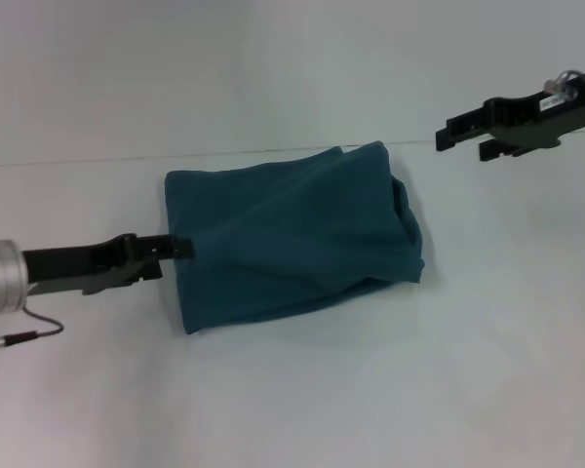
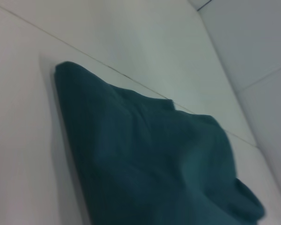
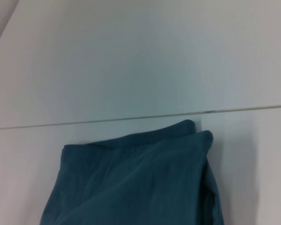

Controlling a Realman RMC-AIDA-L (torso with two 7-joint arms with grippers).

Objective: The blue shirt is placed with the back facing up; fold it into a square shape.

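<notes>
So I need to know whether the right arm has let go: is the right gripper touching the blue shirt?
Apart. The head view shows the right gripper raised beyond the blue shirt, with bare white table between them.

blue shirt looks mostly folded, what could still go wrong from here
1. The left gripper sits at the left edge of the blue shirt. If it catches the fabric while pulling away, it may drag the layers open.
2. The folded bundle is wrinkled and skewed, with layers bulging at the right end, so it may not finish square.
3. The right gripper hangs clear beyond the far right corner, with nothing pinning that side if the shirt slides on the white table.
</notes>
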